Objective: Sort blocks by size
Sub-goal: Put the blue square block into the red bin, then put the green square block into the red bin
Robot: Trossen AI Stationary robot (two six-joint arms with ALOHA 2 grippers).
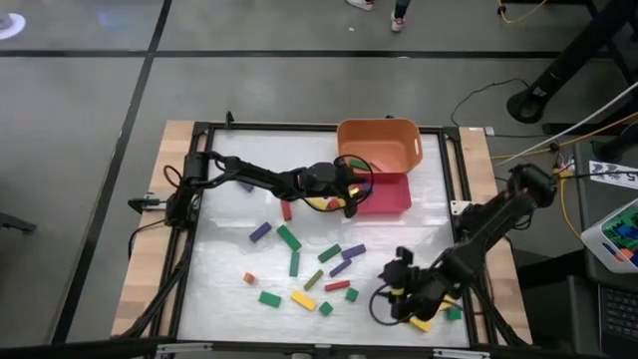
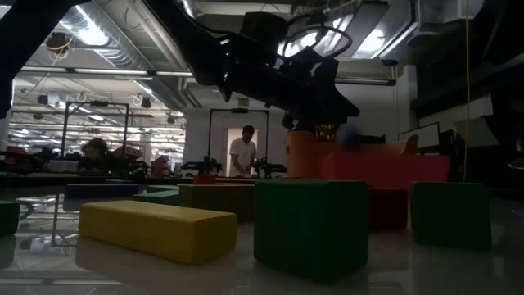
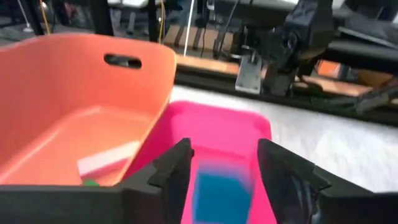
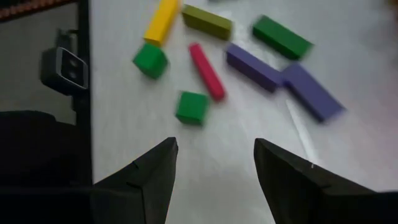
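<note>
Nearest the front edge of the surface (image 1: 224, 289), at about five o'clock, the right gripper (image 4: 214, 168) hangs well above the blocks with its fingers (image 4: 149, 177) spread and nothing between them. A yellow bar (image 1: 421, 323) and a green cube (image 1: 454, 314) lie just beside it. Ahead of it sit more loose blocks: two green cubes (image 4: 191, 107), a red bar (image 4: 208, 71), two purple bars (image 4: 254, 67), an olive bar (image 4: 207, 22) and a green bar (image 4: 282, 37).

Across the middle of the surface the rest of the blocks (image 1: 304, 267) lie scattered, bars and cubes mixed, still unsorted.

Farther back, at about twelve o'clock, the left gripper (image 3: 224, 171) hovers over the pink tray (image 3: 233, 127), just beside the orange bin (image 3: 68, 106). A blurred blue cube (image 3: 221, 193) shows between its spread fingers (image 3: 171, 177); it seems to be dropping into the tray, though whether the pads touch it cannot be told. A pale pink bar (image 3: 107, 158) and a green piece (image 3: 91, 182) already lie in the bin.

Judging from that, bars go to the bin and cubes to the tray, and a cube is being delivered now. Next the left arm would need to lift clear of the tray wall, while the right gripper closes on one nearby block, squarely across its narrow sides.
</note>
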